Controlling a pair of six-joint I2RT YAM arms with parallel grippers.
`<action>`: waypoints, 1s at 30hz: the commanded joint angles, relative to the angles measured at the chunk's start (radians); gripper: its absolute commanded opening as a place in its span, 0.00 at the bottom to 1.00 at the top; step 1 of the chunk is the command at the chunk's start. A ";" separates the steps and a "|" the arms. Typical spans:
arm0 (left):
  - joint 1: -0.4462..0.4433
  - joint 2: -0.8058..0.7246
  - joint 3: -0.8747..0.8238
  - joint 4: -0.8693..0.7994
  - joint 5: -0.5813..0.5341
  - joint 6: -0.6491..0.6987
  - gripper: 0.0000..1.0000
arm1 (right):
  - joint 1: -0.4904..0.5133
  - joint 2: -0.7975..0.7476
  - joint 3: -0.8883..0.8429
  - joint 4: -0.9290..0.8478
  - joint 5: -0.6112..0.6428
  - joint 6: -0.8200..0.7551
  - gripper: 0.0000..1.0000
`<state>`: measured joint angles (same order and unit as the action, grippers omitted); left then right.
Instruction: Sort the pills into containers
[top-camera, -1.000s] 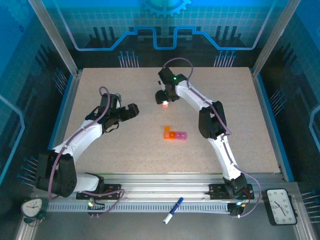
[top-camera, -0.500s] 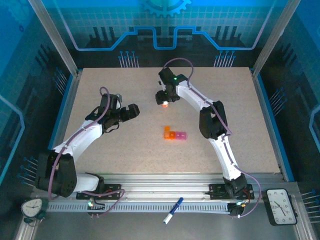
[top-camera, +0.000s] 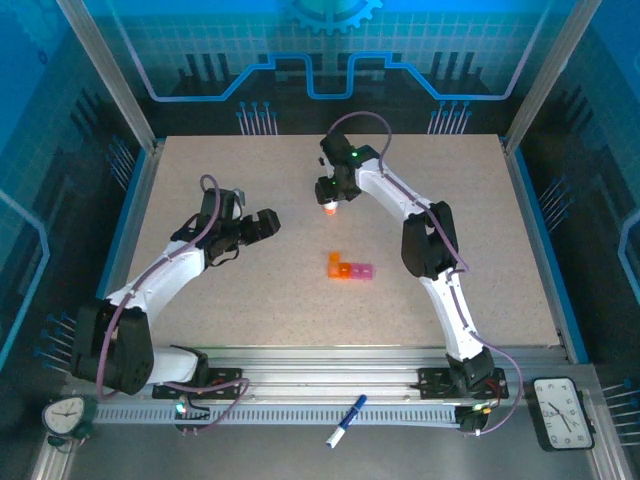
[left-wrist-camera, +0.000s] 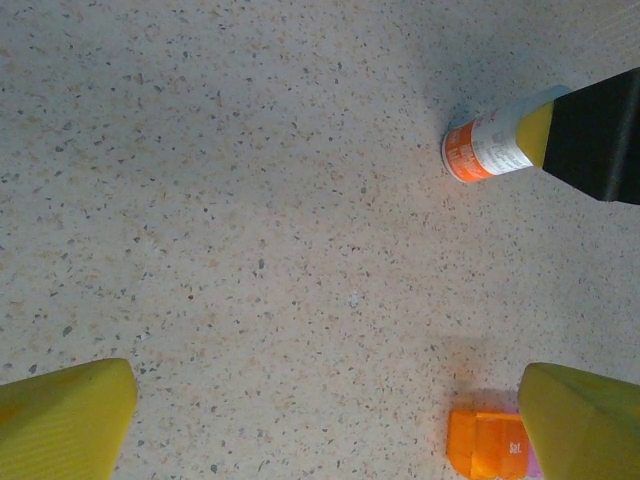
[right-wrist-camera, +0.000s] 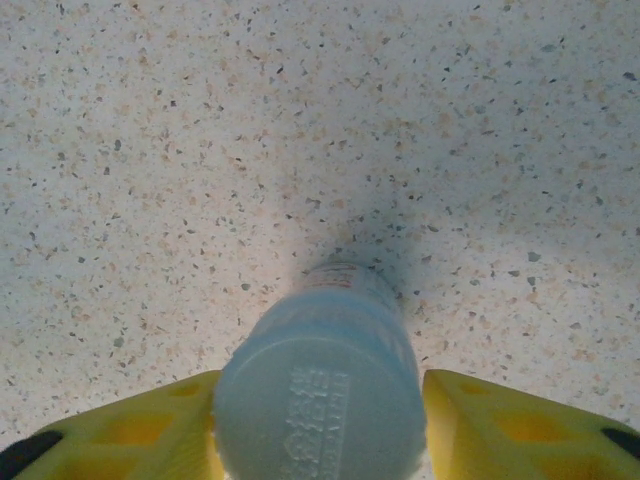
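Observation:
The containers (top-camera: 349, 269), a short orange and pink strip of cells, lie mid-table; their orange end (left-wrist-camera: 490, 445) shows beside my left gripper's right finger. A small pale-blue-capped bottle (top-camera: 329, 208) with an orange base stands upright behind them. My right gripper (top-camera: 329, 203) reaches down over the bottle. In the right wrist view the yellow fingers (right-wrist-camera: 490, 425) press both sides of the bottle's cap (right-wrist-camera: 320, 400). The left wrist view shows the bottle (left-wrist-camera: 490, 150) under the right arm's finger. My left gripper (top-camera: 262, 225) hovers open over bare table left of the strip, nothing between its fingers (left-wrist-camera: 70, 415). The pills are out of view.
The speckled table (top-camera: 220, 300) is bounded by blue rails on the left and right and a metal rail at the near edge. A pen (top-camera: 345, 420) and two clocks (top-camera: 65, 415) (top-camera: 563, 412) lie below that rail, off the table.
The right gripper's fingers have drawn in onto the bottle's cap. The left arm has not moved.

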<state>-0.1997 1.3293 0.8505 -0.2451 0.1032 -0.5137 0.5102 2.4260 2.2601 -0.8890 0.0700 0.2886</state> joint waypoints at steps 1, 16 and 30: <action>0.009 0.007 -0.014 0.013 0.023 0.023 0.99 | -0.006 -0.019 -0.007 0.002 -0.029 0.002 0.46; 0.005 0.028 -0.008 0.021 0.044 0.009 0.99 | -0.013 -0.169 -0.113 0.046 -0.057 -0.002 0.32; -0.148 0.054 0.050 0.152 -0.055 0.218 0.99 | -0.066 -0.408 -0.346 0.091 -0.119 -0.011 0.32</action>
<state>-0.3153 1.3537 0.8528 -0.1532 0.0631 -0.3977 0.4694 2.0991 1.9526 -0.8154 -0.0120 0.2867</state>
